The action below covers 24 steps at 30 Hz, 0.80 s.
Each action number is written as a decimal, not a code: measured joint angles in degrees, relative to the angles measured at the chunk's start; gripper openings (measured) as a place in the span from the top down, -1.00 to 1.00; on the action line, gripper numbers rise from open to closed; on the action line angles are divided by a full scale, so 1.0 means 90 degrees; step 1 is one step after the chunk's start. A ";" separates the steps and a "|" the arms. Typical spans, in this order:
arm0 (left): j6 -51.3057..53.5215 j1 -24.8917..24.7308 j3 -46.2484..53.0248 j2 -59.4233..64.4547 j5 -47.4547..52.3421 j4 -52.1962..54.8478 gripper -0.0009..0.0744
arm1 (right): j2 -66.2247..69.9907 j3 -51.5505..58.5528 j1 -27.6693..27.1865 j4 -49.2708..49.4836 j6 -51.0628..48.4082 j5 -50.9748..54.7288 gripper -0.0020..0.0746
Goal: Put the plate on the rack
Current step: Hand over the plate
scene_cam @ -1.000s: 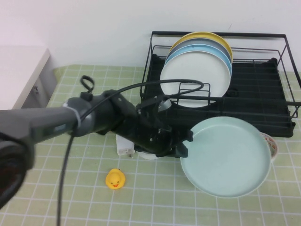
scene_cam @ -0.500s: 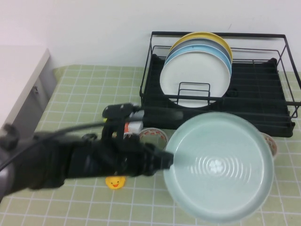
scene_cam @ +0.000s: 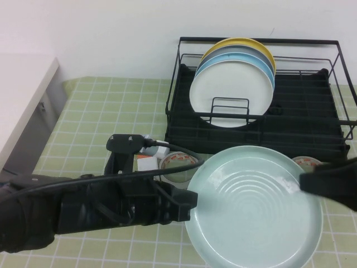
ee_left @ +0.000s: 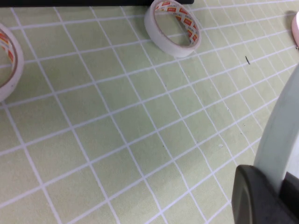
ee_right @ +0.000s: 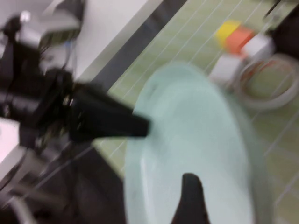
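Note:
The pale mint-green plate (scene_cam: 254, 209) is held level above the checked mat, in front of the rack (scene_cam: 312, 114). My left gripper (scene_cam: 188, 201) is shut on the plate's left rim; in the left wrist view the rim (ee_left: 280, 135) is pinched in the gripper (ee_left: 268, 193). My right gripper (scene_cam: 312, 183) reaches in from the right and sits over the plate's right rim. The plate takes up the middle of the blurred right wrist view (ee_right: 196, 140). The black wire rack stands at the back right.
The rack holds a white plate (scene_cam: 231, 92) upright, with blue and yellow plates behind it. A tape roll (scene_cam: 178, 162) and small boxes (scene_cam: 149, 156) lie by the left arm; two tape rolls show in the left wrist view (ee_left: 173, 25). A white counter (scene_cam: 22, 89) stands at the left.
The left arm has drawn the plate nearer and lower in view. My right gripper has come in from the right to the plate's right rim. The yellow duck is now hidden.

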 joint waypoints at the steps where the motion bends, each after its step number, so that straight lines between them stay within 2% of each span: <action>1: 0.0000 0.0000 0.0000 -0.0014 0.0000 0.0000 0.97 | 0.0158 -0.0006 0.0000 0.0000 -0.0071 0.0141 -0.35; 7: 0.0104 0.0000 0.0000 -0.0040 0.0012 0.0000 0.97 | 0.0850 -0.0022 0.0000 -0.0175 -0.0289 0.0719 -0.34; 9: 0.0131 0.0000 0.0000 -0.0040 0.0012 0.0000 0.97 | 0.0917 -0.0022 0.0000 -0.0285 -0.0314 0.0757 -0.25; 11: 0.0144 0.0000 -0.0015 -0.0040 0.0012 0.0000 0.97 | 0.0932 -0.0022 0.0000 -0.0346 -0.0403 0.0790 -0.08; 15: 0.0198 0.0000 -0.0131 -0.0040 0.0012 0.0000 0.97 | 0.0932 -0.0031 0.0000 -0.0332 -0.0707 0.0802 0.55; 21: 0.0275 0.0000 -0.0310 -0.0043 -0.0188 0.0000 0.91 | 0.0946 -0.0037 0.0000 -0.0014 -0.1225 0.0532 0.57; 24: 0.0285 0.0000 -0.0391 -0.0054 -0.0317 -0.0016 0.59 | 0.0946 -0.0047 0.0000 0.0133 -0.1578 0.0484 0.57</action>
